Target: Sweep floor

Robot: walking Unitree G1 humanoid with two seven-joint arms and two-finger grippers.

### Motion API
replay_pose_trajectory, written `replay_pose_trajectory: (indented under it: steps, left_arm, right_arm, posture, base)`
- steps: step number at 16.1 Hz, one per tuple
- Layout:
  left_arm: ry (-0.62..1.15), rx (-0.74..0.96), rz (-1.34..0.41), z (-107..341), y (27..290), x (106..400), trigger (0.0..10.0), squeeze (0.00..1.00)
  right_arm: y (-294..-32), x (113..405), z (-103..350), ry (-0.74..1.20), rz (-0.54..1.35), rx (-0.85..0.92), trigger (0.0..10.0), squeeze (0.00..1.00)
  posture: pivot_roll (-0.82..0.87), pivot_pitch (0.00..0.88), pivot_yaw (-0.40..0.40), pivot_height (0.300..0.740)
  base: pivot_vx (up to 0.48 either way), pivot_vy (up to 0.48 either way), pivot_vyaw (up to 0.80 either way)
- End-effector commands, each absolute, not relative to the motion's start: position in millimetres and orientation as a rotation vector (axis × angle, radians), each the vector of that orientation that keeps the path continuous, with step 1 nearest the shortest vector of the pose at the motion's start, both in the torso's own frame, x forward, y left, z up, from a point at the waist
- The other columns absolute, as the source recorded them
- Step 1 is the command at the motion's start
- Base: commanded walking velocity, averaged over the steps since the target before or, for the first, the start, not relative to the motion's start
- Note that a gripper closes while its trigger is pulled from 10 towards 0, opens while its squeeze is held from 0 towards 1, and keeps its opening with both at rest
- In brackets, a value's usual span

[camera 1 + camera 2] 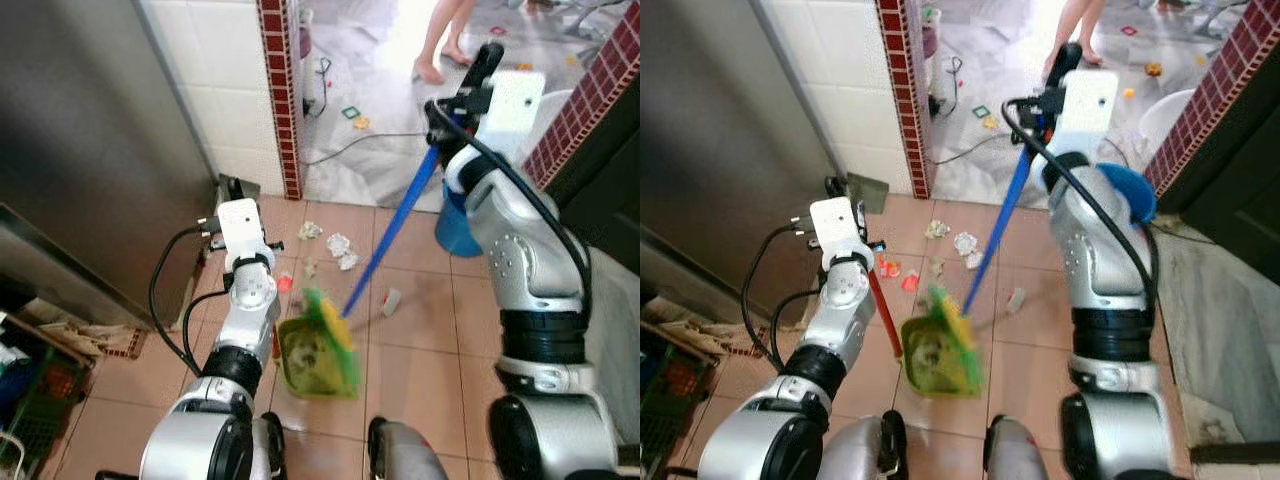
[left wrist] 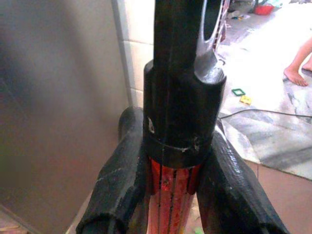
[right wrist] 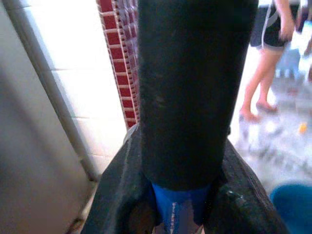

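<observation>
Blurred green dustpan (image 1: pixel 318 355), person (image 1: pixel 443 35) cut off above legs

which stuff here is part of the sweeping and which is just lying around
Job:
- blue broom, held by right gripper
- green dustpan, red handle held by left gripper
- paper scraps on tiles

Lying about:
- blue bucket
- grey cable
- green crate

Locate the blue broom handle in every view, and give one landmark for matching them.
Left eye view: blue broom handle slants right of centre, from the right gripper down to the green dustpan.
Right eye view: centre.
Left wrist view: not in it.
Right wrist view: bottom centre, between the fingers.
Shared landmark: red brick strip.
</observation>
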State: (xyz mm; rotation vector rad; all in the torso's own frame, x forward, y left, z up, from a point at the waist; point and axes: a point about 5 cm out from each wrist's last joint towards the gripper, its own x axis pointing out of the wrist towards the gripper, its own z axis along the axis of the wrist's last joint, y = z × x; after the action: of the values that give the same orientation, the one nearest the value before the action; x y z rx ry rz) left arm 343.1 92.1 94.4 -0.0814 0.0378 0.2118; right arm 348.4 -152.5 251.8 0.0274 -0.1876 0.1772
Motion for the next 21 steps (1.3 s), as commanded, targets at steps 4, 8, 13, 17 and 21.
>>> replay_pose_trajectory:
  steps: [4,8,13,17,21]
  left_arm:
    - [0.103,-0.083,0.183,82.5,89.3,339.1,10.0,0.0]
    - [0.095,-0.085,0.187,84.4,92.6,338.7,10.0,0.0]
    - [0.098,-0.084,0.202,82.4,100.9,338.0,10.0,0.0]
    - [0.098,-0.079,0.188,84.6,99.6,339.9,10.0,0.0]
    - [0.105,-0.079,0.188,83.3,99.3,340.0,10.0,0.0]
  right_arm:
    - [-158.8,340.6,283.0,-0.445,0.202,-0.218,10.0,0.0]
    - [-160.6,341.0,265.2,-0.467,0.202,-0.333,10.0,0.0]
    - [-148.5,345.1,203.4,-0.29,0.224,-0.204,10.0,0.0]
    - [-123.9,341.8,183.0,-0.208,0.276,-0.064,10.0,0.0]
    - [-106.1,341.4,213.7,-0.173,0.341,0.178,10.0,0.0]
  posture:
    - [-0.13,0.161,0.04,0.74]
    - [-0.12,0.164,0.042,0.74]
    - [-0.1,0.167,0.053,0.74]
    - [-0.11,0.164,0.055,0.74]
    - [-0.12,0.164,0.052,0.74]
  base:
    - [0.0,0.0,0.0]
    - [0.0,0.0,0.0]
    - [0.0,0.0,0.0]
    - [0.0,0.0,0.0]
    - [0.0,0.0,0.0]
